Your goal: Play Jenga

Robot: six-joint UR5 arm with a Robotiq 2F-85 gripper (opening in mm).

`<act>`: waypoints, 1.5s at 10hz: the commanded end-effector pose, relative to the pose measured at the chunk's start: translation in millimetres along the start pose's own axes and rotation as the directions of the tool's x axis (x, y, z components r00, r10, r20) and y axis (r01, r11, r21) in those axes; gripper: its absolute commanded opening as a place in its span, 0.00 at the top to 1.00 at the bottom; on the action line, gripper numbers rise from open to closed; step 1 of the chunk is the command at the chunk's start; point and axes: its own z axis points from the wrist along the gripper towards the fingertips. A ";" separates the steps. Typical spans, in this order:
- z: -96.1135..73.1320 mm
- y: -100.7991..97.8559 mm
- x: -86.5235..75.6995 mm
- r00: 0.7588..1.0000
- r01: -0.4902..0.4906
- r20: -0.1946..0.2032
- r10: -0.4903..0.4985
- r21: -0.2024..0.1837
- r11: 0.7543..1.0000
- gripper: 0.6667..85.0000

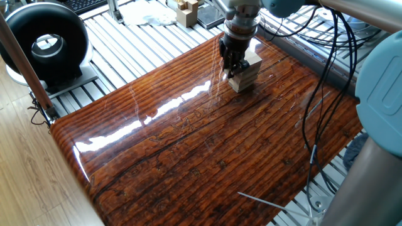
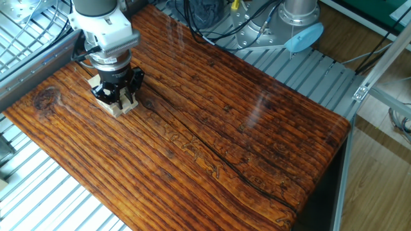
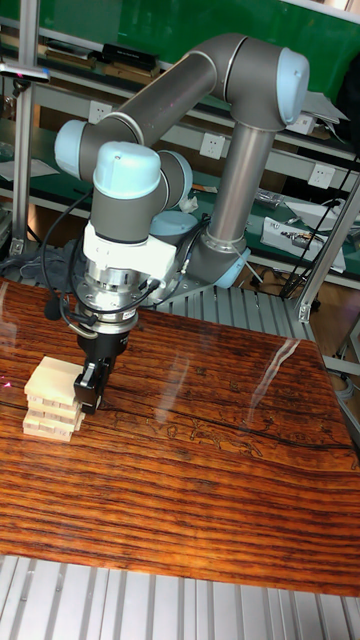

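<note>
Glossy dark wood table (image 1: pixel 188 150) stood on metal slats (image 1: pixel 135 47), we saw. Near its edge, the gripper (image 3: pixel 90 392) touched the Jenga tower (image 3: pixel 54 402); we could not tell whether the jaws held a block.

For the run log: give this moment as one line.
task: Jenga | gripper: at tower side, jaw state unclear | tower: upright on table | phase: working a block

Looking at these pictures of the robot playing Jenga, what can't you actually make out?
- Whether the claw grips a block: its fingers merge with the Jenga tower in the tall fixed view, and neither fixed view shows what is between them.
- The wooden pieces beyond the table: too small to identify.
</note>
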 end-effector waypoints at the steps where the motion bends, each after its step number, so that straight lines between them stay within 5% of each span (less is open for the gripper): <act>1: -0.2 -1.4 -2.7 1.000 -0.007 0.013 0.007 0.003 1.000 0.62; 15: 5.1 -1.5 -10.6 0.999 -0.013 0.029 0.013 0.004 1.000 0.62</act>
